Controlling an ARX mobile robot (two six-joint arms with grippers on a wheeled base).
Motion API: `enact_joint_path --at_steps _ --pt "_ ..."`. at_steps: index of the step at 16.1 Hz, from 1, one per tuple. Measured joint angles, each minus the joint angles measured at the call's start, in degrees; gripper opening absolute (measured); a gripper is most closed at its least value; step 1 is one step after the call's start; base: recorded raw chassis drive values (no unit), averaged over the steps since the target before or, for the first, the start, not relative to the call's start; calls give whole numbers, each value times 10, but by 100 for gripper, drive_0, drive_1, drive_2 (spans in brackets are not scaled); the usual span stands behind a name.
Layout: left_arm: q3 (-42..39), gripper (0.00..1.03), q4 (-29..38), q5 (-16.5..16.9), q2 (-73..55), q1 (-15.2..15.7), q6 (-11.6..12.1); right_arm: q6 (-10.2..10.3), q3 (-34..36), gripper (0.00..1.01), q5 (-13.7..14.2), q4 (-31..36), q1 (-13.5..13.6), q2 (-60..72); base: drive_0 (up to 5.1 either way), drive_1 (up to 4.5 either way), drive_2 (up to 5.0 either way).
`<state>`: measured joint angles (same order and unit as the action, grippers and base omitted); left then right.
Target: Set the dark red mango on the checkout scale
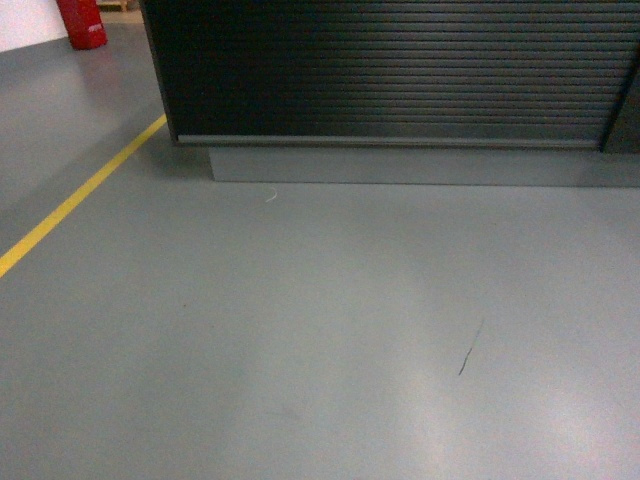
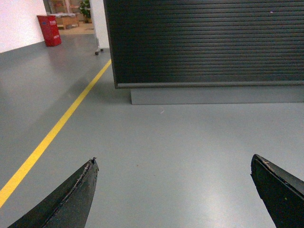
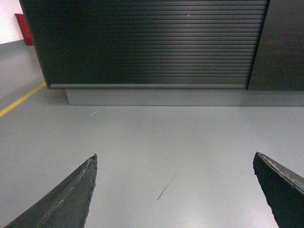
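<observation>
The checkout [image 1: 400, 70] filled the upper frame; no mango or scale showed. Left gripper [image 2: 173, 190] and right gripper [image 3: 175, 190] hung spread, empty, so seemingly everything remained.

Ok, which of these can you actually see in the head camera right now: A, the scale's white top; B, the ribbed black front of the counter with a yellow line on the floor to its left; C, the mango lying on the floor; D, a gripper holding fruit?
B: the head view shows only the counter's slatted black front, the grey floor and the yellow line; no mango, scale or gripper appears there.
</observation>
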<state>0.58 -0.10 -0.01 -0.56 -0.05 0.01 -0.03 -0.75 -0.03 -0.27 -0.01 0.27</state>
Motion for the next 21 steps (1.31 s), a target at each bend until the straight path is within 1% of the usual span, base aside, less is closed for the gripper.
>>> enact_joint_path --at_steps 21 --pt "0 98 0 0 0 0 0 0 0 98 0 2 0 0 -2 418 -422"
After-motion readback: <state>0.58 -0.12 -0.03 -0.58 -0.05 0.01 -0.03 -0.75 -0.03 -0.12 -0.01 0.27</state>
